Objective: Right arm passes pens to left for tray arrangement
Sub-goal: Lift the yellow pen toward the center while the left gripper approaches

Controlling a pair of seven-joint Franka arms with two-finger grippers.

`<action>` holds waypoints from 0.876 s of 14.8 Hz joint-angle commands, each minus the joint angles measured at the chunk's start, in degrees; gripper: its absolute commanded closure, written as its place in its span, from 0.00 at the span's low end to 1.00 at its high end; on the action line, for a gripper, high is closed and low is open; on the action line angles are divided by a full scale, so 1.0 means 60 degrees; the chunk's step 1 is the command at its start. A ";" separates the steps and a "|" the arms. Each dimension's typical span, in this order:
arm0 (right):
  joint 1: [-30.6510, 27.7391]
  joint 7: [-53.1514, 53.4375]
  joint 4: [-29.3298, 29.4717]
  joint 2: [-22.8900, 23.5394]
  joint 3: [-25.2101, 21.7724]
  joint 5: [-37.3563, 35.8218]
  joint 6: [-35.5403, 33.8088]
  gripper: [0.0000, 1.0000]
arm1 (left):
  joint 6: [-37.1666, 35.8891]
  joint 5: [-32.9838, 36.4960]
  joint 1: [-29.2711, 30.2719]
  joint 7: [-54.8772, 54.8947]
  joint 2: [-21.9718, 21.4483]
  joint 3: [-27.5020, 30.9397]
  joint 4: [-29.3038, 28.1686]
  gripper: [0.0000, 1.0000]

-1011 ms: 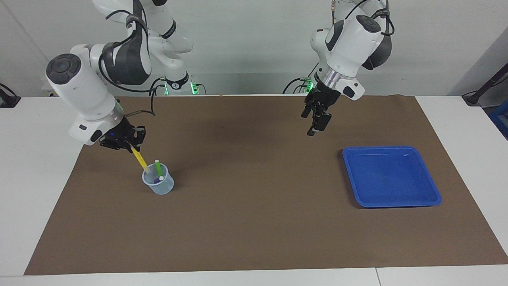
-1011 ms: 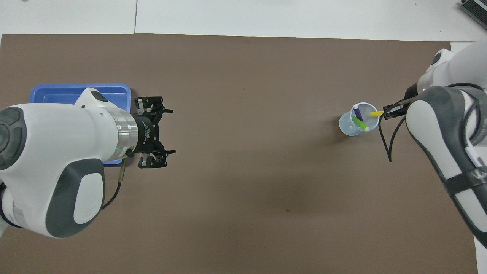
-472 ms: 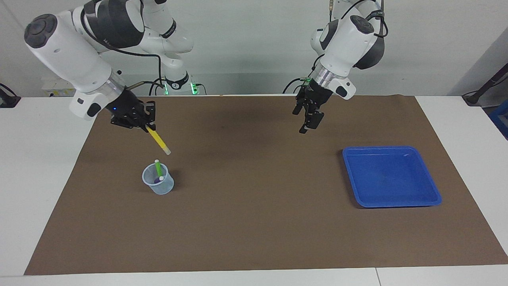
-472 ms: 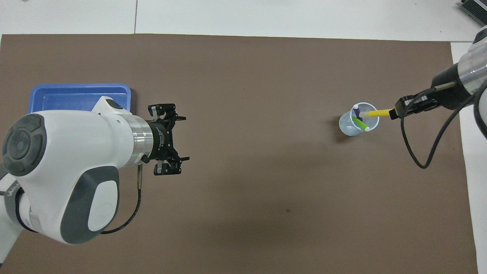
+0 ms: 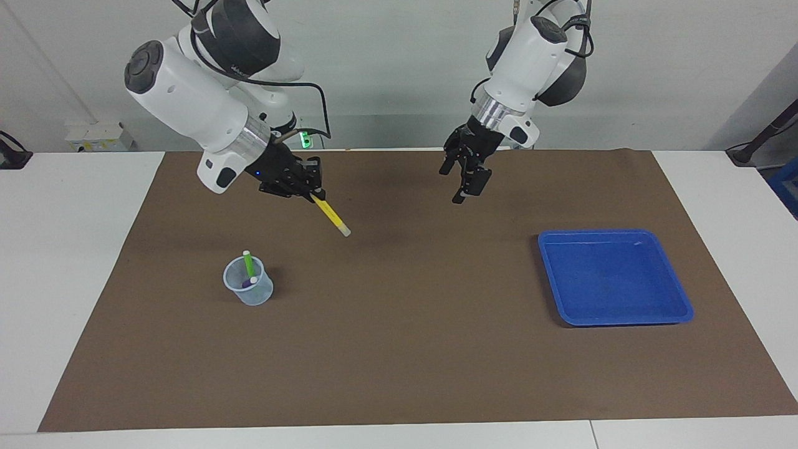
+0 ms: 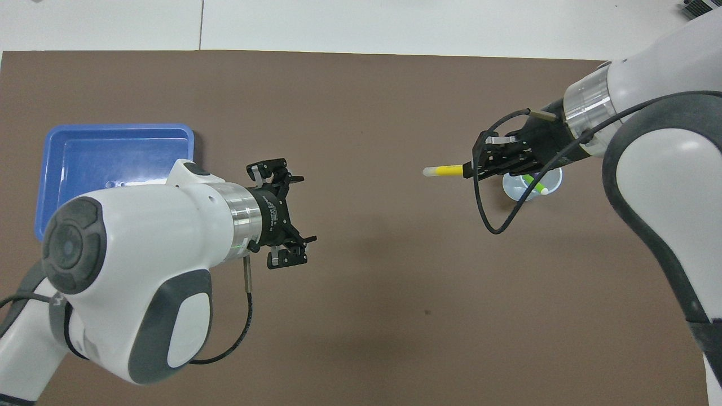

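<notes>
Two arms: both raised over the brown mat (image 5: 399, 349) that covers the bench (image 5: 68, 249).
Right tool (image 5: 310, 192): up in the air over the mat, between the cup and the mat's middle; its fingertips are pressed together on the upper end of the yellow pen (a small blue light shows on its body).
Yellow pen (image 5: 331, 216): pinched at one end by the right tool, slanting downward with its whitish cap at the free, lower end; it touches nothing else. In the overhead view (image 6: 445, 170) it points toward the left tool.
Left tool (image 5: 466, 178): in the air over the mat, toward the left arm's end but short of the tray; its fingers are spread wide and hold nothing. The overhead view (image 6: 282, 225) shows the two fingers clearly apart.
Gap between tools: the pen's cap and the left tool are well apart.
Clear cup (image 5: 249, 291): upright on the mat toward the right arm's end.
Green pen (image 5: 249, 264): standing tilted in the cup, its whitish cap above the rim.
Purple pen (image 5: 247, 283): low inside the cup (only its top shows).
Blue tray (image 5: 679, 299): flat on the mat toward the left arm's end, with no pen in it.
</notes>
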 commanded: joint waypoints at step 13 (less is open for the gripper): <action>0.1383 0.1774 -0.1269 -0.0640 0.0028 0.0990 0.2021 1.00 | 0.3902 -0.0209 -0.2157 -0.2228 0.1155 0.0187 -0.0274 0.00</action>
